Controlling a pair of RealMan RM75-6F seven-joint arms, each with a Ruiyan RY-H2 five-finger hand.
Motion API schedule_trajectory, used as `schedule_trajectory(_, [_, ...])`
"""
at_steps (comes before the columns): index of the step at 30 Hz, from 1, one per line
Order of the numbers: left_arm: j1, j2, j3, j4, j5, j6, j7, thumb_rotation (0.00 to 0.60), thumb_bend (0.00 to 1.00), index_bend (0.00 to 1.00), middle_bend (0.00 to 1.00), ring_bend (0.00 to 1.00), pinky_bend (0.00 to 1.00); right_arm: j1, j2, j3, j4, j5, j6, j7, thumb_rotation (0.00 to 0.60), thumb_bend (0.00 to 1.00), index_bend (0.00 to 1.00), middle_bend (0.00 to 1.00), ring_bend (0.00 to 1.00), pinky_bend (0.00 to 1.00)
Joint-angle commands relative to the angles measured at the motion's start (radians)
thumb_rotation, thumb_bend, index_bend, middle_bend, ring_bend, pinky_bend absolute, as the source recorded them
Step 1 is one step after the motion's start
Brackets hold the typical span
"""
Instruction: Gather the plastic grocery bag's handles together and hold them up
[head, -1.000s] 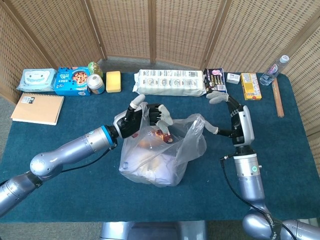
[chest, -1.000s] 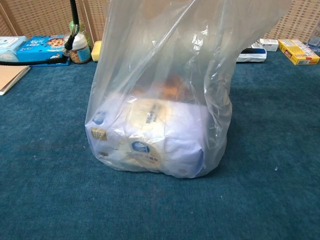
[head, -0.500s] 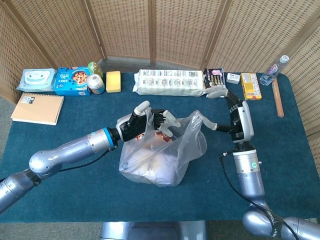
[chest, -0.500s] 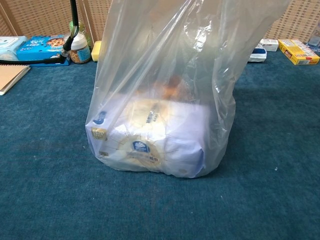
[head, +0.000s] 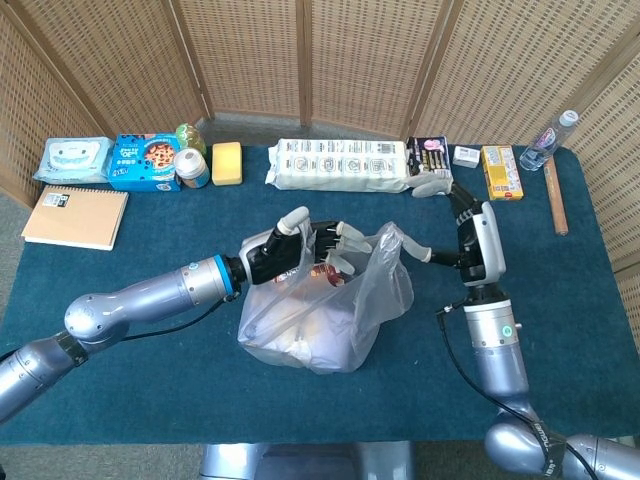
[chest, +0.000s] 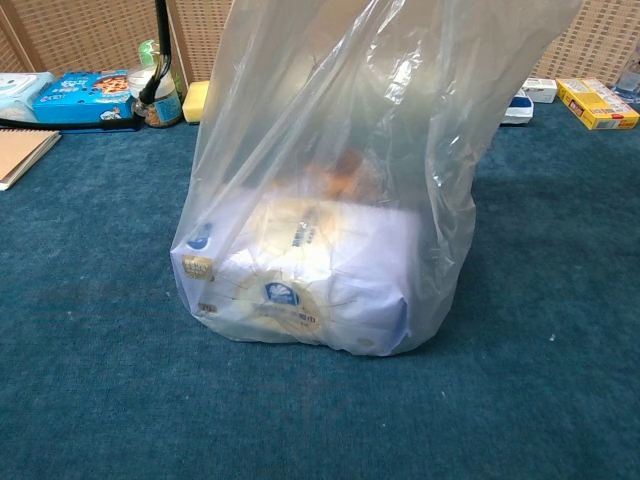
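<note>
Bag (head: 330, 300) upright on table, mouth up; left hand (head: 300, 250) grips handle.

We count one plastic bag (head: 325, 305) mid-table, two hands at its top: left hand (head: 300, 250), right hand (head: 445, 225). Behind the bag along the far edge: one wipes pack (head: 75, 158), one cookie box (head: 145, 162), one jar (head: 191, 168), one green bottle (head: 188, 136), one yellow sponge (head: 227, 163), one long white package (head: 340, 165), one dark packet (head: 431, 160), one small white box (head: 466, 155), one yellow box (head: 500, 172), one water bottle (head: 550, 138), one wooden stick (head: 555, 200). One notebook (head: 75, 217) left of the bag.
</note>
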Motion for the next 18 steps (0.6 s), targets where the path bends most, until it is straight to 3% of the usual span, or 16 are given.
schedule_trajectory(1, [-0.013,-0.004,0.006,0.009,-0.008,-0.012,0.006,0.000,0.08,0.21,0.22,0.11,0.22,0.004,0.000,0.000,-0.004,0.001,-0.001,-0.007,0.600,0.17,0.41,0.33,0.20,0.09])
schedule_trajectory(18, [-0.091,-0.040,0.035,0.044,-0.039,-0.027,0.039,0.000,0.08,0.20,0.20,0.09,0.22,0.049,-0.007,0.017,-0.011,0.050,-0.029,-0.073,0.600,0.16,0.41,0.33,0.19,0.08])
